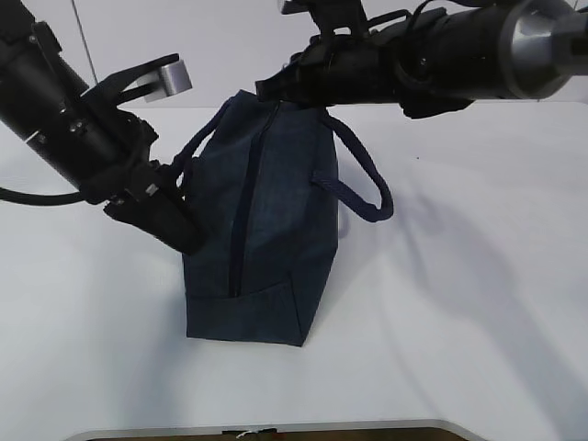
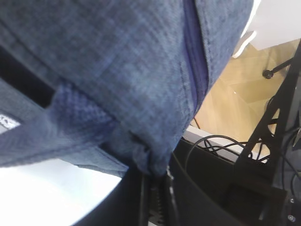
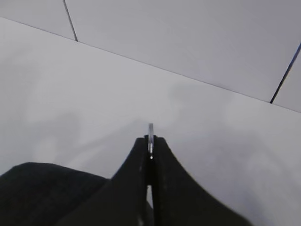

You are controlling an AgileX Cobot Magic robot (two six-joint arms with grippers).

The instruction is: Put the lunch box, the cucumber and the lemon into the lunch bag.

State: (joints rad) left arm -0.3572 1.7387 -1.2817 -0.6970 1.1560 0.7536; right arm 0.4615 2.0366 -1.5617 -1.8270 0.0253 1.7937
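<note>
Your boxy dark navy fabric lunch bag [image 1: 262, 230] stands mid-table on the white tabletop [image 1: 459, 276], zipper closed; your right gripper [image 3: 150, 143] pinches the silver ring pull [image 3: 151, 134] at its far end — your left gripper [image 2: 153, 183] clamps bag fabric at the left side.

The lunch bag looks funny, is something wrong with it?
Nothing looks broken. The lunch bag stands on the white table, its zipper line looking shut. The left pincer presses its side, and the right pincer pinches a thin silver ring at the far end.
</note>
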